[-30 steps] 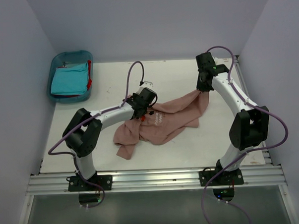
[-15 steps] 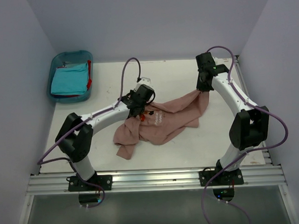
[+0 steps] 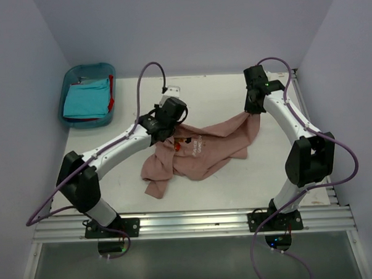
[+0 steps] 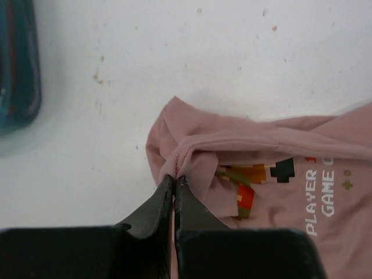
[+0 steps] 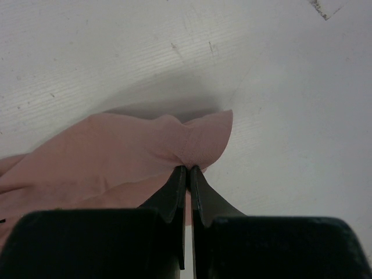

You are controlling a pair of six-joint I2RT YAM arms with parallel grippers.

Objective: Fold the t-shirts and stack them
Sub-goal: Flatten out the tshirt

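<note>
The dusty pink t-shirt lies crumpled at the middle of the white table, print side up, with "PLAYER GAME" text and a pixel figure. My left gripper is shut on a fold at the shirt's left edge. My right gripper is shut on the shirt's far right corner and holds it lifted. The pink cloth stretches between the two grippers. A folded turquoise t-shirt lies in the blue bin, with a red one showing at its right edge.
The blue plastic bin stands at the table's far left corner; its edge shows in the left wrist view. Grey walls close in the table on the left, back and right. A metal rail runs along the near edge.
My left gripper has moved up and back toward the far left with the shirt's edge in it, and the left arm has stretched out. The right gripper has not moved.
</note>
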